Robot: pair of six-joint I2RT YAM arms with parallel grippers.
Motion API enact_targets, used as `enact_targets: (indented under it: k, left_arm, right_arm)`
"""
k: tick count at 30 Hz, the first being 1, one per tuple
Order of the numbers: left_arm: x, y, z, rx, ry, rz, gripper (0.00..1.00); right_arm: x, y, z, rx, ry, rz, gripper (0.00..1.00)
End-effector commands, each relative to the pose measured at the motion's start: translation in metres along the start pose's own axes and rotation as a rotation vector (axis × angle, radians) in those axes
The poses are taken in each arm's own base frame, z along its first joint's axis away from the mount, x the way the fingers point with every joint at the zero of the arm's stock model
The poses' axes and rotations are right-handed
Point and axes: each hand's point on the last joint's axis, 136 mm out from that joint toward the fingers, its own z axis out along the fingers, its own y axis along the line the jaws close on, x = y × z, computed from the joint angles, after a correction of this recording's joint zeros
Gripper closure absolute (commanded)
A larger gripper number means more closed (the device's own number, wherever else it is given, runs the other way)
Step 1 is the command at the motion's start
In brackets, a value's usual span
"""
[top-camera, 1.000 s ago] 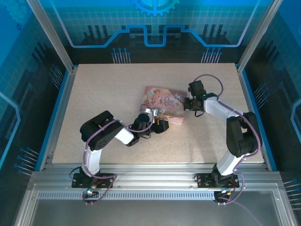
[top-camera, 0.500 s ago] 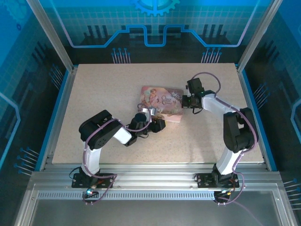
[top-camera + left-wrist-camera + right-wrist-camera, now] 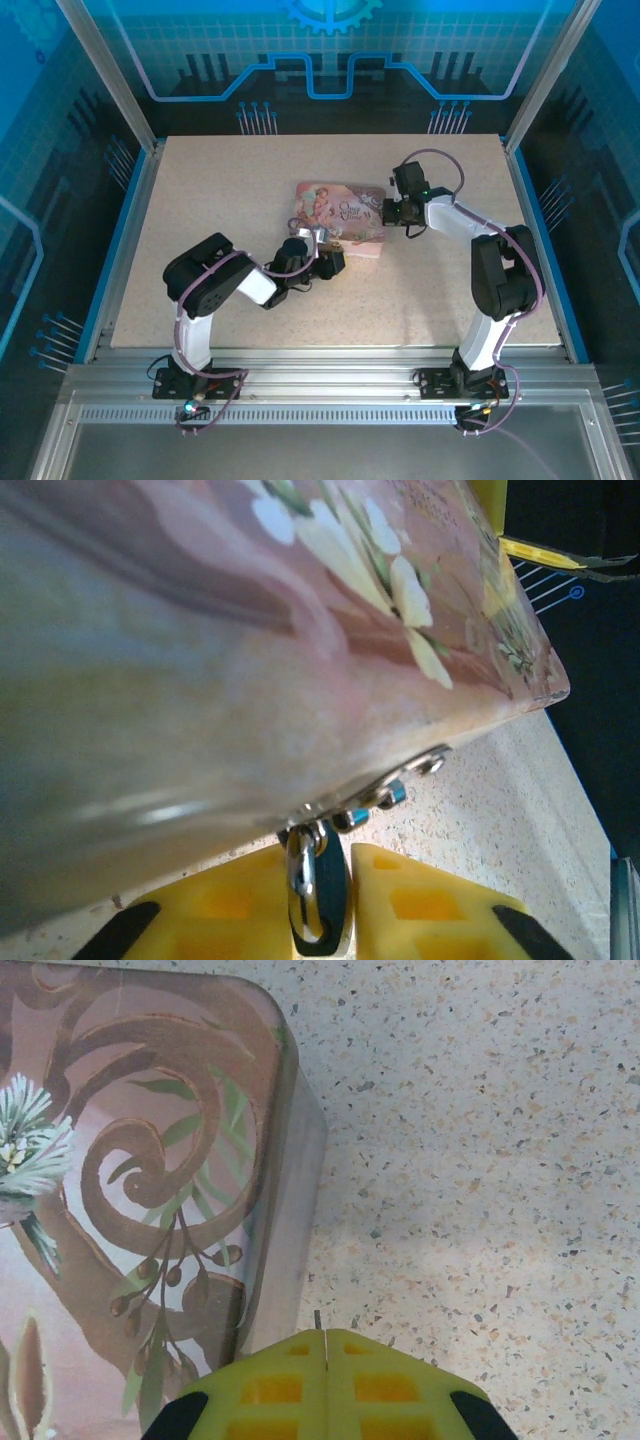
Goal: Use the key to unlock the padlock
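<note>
While my left gripper (image 3: 320, 862) has its ridged yellow plastic pads (image 3: 225, 905) pressed against both sides of the tiny dark, shiny metal padlock (image 3: 317, 905), the only lettering I can find is a curly script line on the lid of the glossy pink rectangular box (image 3: 342, 213). It reads "Once upon a Time" from overhead. The padlock hangs from a small silver hasp (image 3: 405, 777) on the middle of the box's near edge, just above the fingers.

From above, my left arm is folded at the elbow. Its forearm runs low and to the right toward the middle of that edge.

My right gripper (image 3: 322, 1340) has its yellow fingers tight together. A thin pale metal sliver, the key (image 3: 317, 1320), stands edge-on out of the seam between them. It sits just beside the box's rounded right corner, over the speckled beige table (image 3: 480, 1160). That arm rises from its base, bends at the right and angles back left. The lid shows brown scrolls, leaves and white flowers.
</note>
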Motion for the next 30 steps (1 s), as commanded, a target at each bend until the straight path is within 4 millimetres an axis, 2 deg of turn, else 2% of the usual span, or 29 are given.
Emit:
enact_targets:
  k: [1,11,21,25,30]
  left_arm:
    - [-0.006,-0.007,-0.003,0.017,0.005,0.007,0.83]
    - [-0.004,-0.006,-0.007,0.005,0.061,-0.031,0.88]
    - [0.006,-0.013,-0.008,0.012,0.252,-0.116,0.89]
    - [0.001,-0.015,-0.011,0.021,0.291,-0.15,0.91]
    - [-0.016,-0.02,-0.016,0.067,0.277,-0.215,0.91]
  right_arm:
    - [0.001,0.011,0.001,-0.026,0.002,-0.027,1.0]
    - [-0.004,0.015,0.003,-0.039,-0.002,-0.043,1.0]
    - [-0.027,0.03,0.016,-0.088,-0.009,-0.096,1.0]
    - [-0.033,0.03,0.019,-0.097,-0.008,-0.104,1.0]
    - [-0.031,0.019,0.01,-0.104,-0.025,-0.077,1.0]
